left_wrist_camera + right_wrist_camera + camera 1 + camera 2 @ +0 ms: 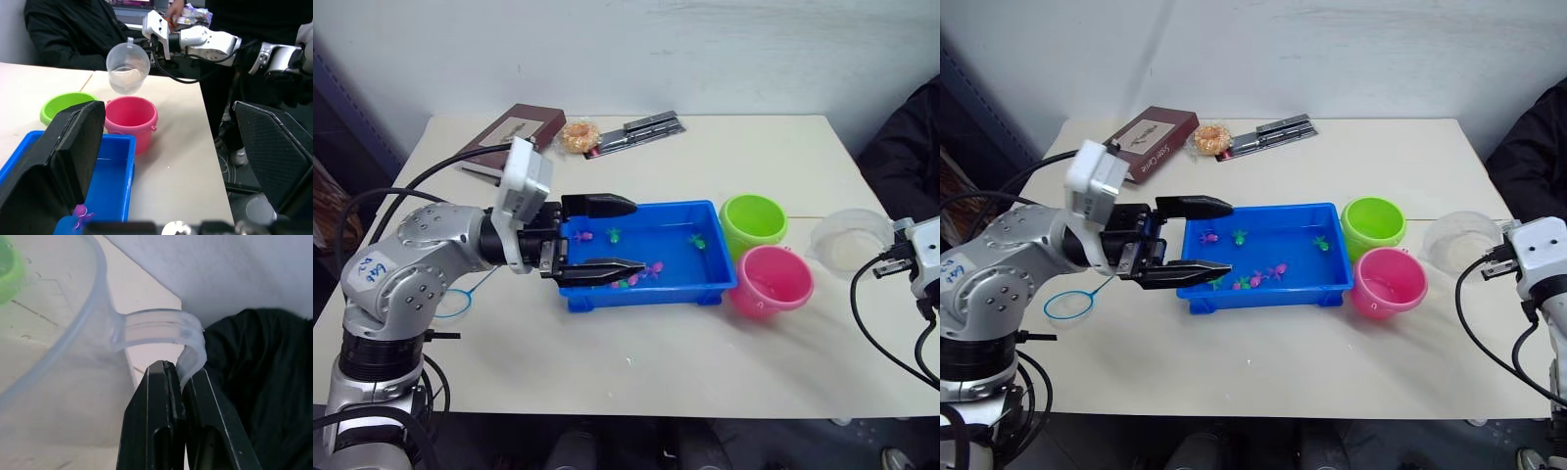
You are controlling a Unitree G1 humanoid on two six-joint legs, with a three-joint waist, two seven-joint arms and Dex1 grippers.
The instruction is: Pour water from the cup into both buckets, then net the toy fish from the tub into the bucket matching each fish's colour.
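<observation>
My left gripper [625, 235] hangs open over the left end of the blue tub [646, 294], with nothing between its fingers. Several tiny pink and green toy fish [656, 266] lie in the tub. Right of the tub stand the lime green bucket [753, 223] and, nearer to me, the pink bucket [771, 281]. My right gripper [182, 377] is shut on the handle of the clear cup [850, 240], which it holds upright to the right of the buckets. A little water seems to lie in the cup [128, 66].
A small blue ring net [1069, 305] lies on the table by my left arm. At the back of the table are a brown book [1148, 139], a round snack [1211, 138] and a dark packet [1273, 134]. A person in black [906, 147] is at the right.
</observation>
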